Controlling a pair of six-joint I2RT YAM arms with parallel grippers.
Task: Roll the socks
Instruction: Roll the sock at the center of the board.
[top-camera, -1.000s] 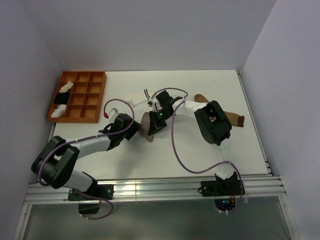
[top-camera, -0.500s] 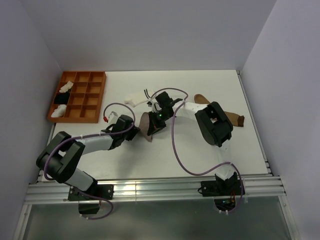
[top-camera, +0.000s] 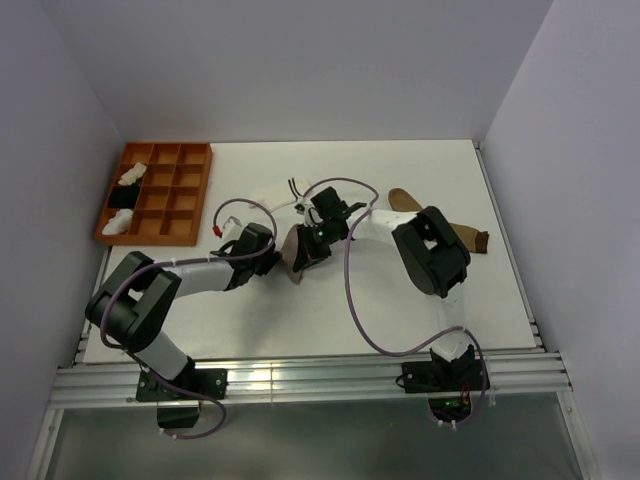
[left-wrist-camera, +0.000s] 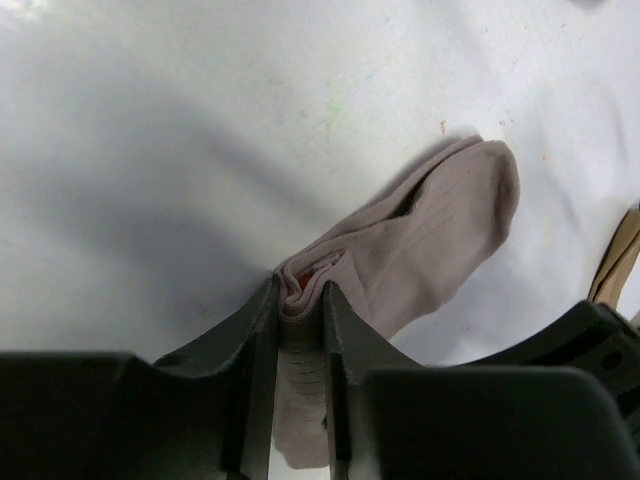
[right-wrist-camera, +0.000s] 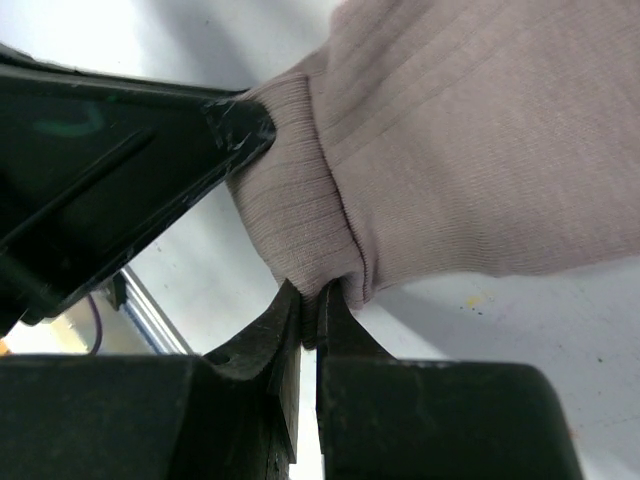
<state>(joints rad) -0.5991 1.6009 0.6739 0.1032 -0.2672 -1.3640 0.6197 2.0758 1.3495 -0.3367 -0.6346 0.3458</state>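
A grey sock (top-camera: 292, 254) lies bunched mid-table between both grippers. My left gripper (top-camera: 274, 262) is shut on its folded cuff, where a bit of red shows between the fingers (left-wrist-camera: 300, 292); the foot of the grey sock (left-wrist-camera: 430, 235) stretches away to the upper right. My right gripper (top-camera: 306, 252) is shut on a fold of the same grey sock (right-wrist-camera: 480, 150), pinched at the fingertips (right-wrist-camera: 311, 297). A white striped sock (top-camera: 275, 193) lies behind them. A tan-brown sock (top-camera: 402, 197) with a dark toe (top-camera: 478, 240) sits to the right, partly hidden by the right arm.
An orange divided tray (top-camera: 205, 195) stands at the back left, holding white bundles (top-camera: 133, 175) and a black bundle (top-camera: 122, 197). Purple cables loop over the middle of the table. Walls close in left, back and right.
My left gripper has moved down to the grey sock and closed on its cuff. The right gripper has kept its hold and shifted only slightly.
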